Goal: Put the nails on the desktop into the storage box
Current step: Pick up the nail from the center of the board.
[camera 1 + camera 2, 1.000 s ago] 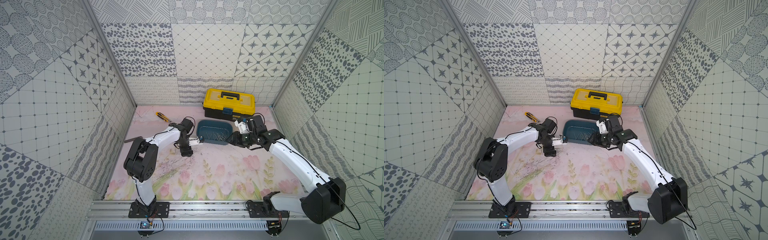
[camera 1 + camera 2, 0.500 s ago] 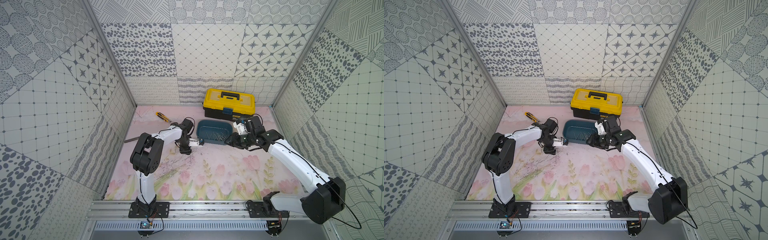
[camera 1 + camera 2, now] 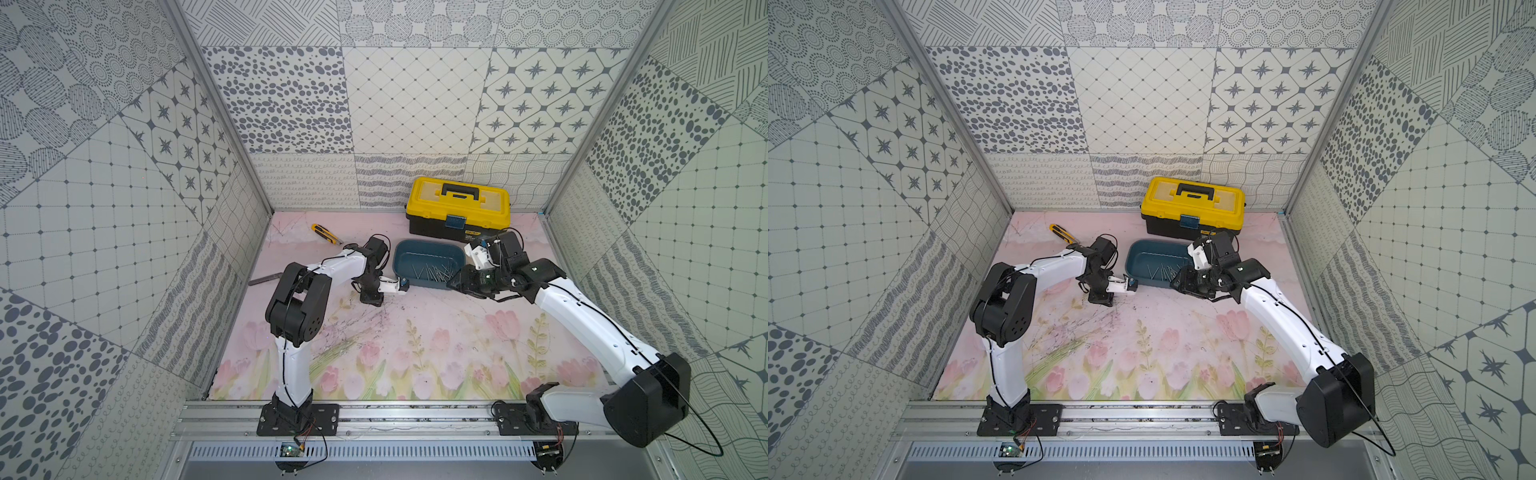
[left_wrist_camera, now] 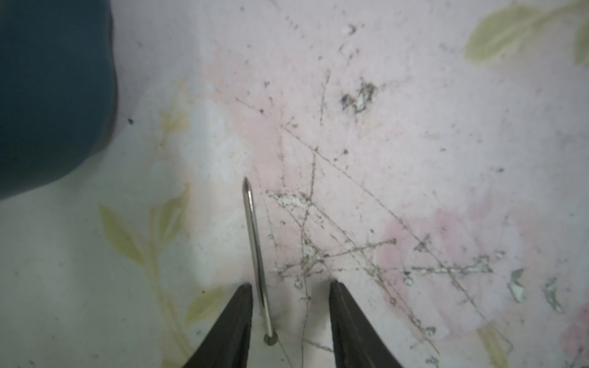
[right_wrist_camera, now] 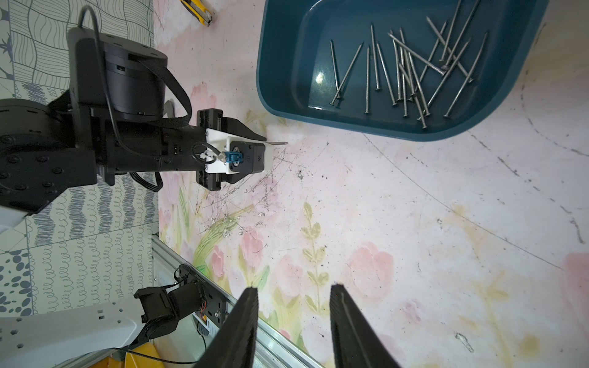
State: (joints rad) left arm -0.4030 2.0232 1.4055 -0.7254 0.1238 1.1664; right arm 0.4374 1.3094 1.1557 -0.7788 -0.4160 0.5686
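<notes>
**Step in hand:** left arm picking one nail off the desktop.

**Layout, both top views:** the shallow teal-blue plastic storage box (image 3: 415, 254) sits a little above frame centre, in front of the yellow-and-black toolbox (image 3: 457, 199). Your left gripper (image 4: 290, 283) is down at the pale pink tulip-printed desktop (image 3: 436, 332), just left of the box's lower left corner.

**Left wrist view:** one thin grey metal nail (image 4: 256, 255) lies flat between the black fingers. It is just beside one finger (image 4: 229, 328), perhaps touching, and well apart from the other. Jaws apart, nothing clamped yet. The head lies back between the fingers and the point sticks out ahead.

**Right gripper (image 5: 293, 286):** jaws apart, empty, near the box's lower right corner in the top views. The box already holds a loose heap of nails (image 5: 404, 70).

**To do this well:**
- Hold the fingertips down on the surface as you close. A nail this thin will likely roll or slip under a raised tip.
- Expect the far finger to sweep the nail sideways, so close slowly to stop it skating out.
- The grip lands near the head, so the long end may droop. Lift straight up and confirm the catch in the wrist view before you travel.
- The box wall is close. Rise above the rim first, then cross and release low over the floor.
- Leave the right arm parked, clear of your path.
</notes>
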